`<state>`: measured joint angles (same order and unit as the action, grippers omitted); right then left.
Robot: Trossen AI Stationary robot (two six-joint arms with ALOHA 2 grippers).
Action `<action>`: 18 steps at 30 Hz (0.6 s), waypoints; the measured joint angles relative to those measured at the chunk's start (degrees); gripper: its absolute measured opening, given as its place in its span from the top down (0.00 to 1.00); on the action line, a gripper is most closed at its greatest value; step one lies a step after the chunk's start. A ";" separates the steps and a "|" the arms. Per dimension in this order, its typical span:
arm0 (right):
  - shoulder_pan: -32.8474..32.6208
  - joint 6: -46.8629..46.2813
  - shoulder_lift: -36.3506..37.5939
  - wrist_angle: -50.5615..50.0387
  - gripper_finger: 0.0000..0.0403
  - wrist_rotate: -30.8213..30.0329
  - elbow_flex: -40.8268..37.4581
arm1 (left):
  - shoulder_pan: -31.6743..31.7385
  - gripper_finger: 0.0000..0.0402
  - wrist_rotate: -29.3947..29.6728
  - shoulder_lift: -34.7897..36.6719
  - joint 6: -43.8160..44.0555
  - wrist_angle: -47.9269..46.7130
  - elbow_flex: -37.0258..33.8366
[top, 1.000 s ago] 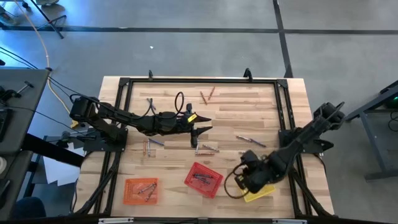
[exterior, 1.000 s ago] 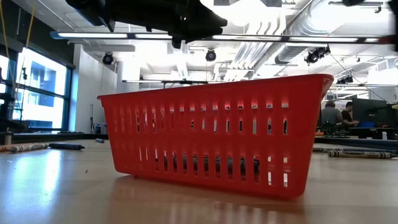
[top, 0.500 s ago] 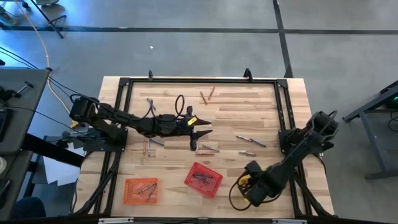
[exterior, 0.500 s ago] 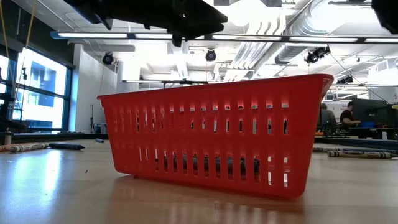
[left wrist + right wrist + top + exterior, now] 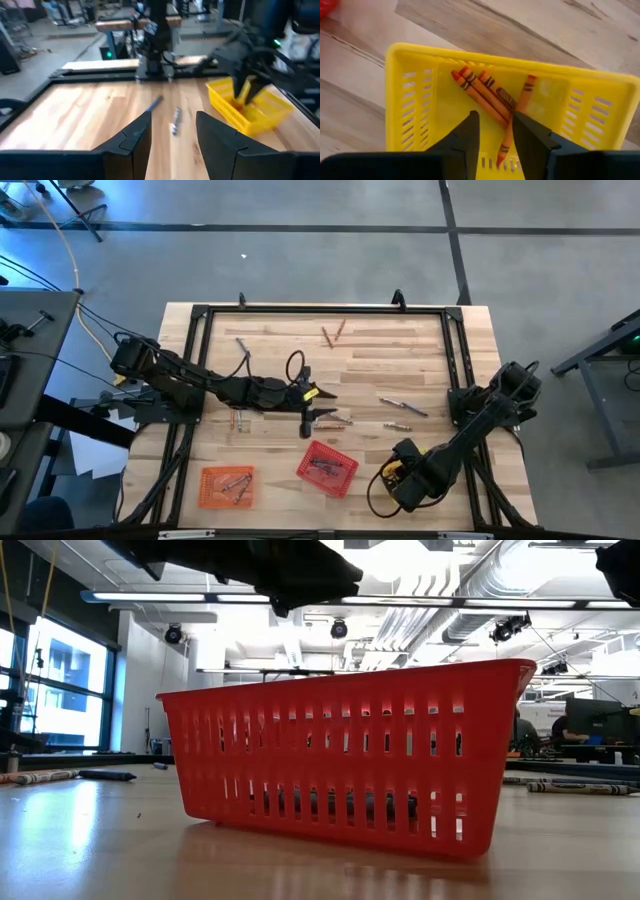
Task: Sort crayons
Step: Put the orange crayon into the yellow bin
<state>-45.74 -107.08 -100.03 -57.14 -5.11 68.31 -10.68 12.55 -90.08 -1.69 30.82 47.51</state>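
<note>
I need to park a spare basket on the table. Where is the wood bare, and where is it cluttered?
Bare wood: the far right stretch beyond the two reddish crayons, and the patch between the orange basket and red basket. Crowded: the middle, where the left gripper hangs over loose crayons, and the near right, where the right gripper covers the yellow basket.

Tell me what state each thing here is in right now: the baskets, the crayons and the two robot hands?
Yellow basket: upright, holding several orange crayons.
Red basket: upright on the table, some crayons inside.
Orange basket: upright, a few crayons inside.
Loose crayons: lying flat on the wood.
Right gripper: fingers open, empty, above the yellow basket.
Left gripper: fingers open, empty, over mid-table.
</note>
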 joint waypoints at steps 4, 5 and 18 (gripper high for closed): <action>0.23 -0.56 0.20 -2.27 0.71 1.01 2.04 | -1.15 0.65 -0.05 0.00 -0.52 -1.60 0.00; 0.34 0.03 0.23 -3.30 0.71 0.17 3.35 | -1.28 0.65 -0.05 0.00 -0.96 -1.68 0.00; 12.52 25.35 0.40 -14.85 0.75 -25.39 13.35 | -1.97 0.65 0.45 0.00 -0.48 -4.55 0.00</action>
<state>-33.21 -81.74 -99.63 -71.99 -30.50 81.67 -12.65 12.99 -90.08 -2.17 26.27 47.51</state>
